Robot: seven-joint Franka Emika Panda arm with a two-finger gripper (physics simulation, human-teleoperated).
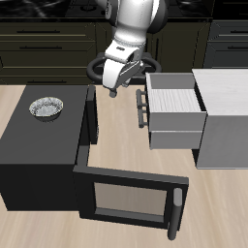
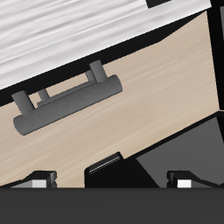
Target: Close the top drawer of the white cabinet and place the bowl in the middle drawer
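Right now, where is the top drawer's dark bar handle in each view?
Exterior view: the handle stands on the front of the pulled-out top drawer, just beside the gripper.
Wrist view: the handle lies across the picture, above the pale tabletop.
Shared landmark: the drawer's white front.

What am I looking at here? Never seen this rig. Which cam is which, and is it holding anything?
These are simulator renders of one robot arm at a table. The exterior view looks down on the scene from the front. The arm's end effector hangs above the table, near the top drawer of the white cabinet, which is pulled open. The bowl sits on top of a black box whose door is swung open. The wrist view is the end effector's own camera: it looks down on the drawer's dark handle and the wooden table. Nothing is between the fingers; they stand apart.
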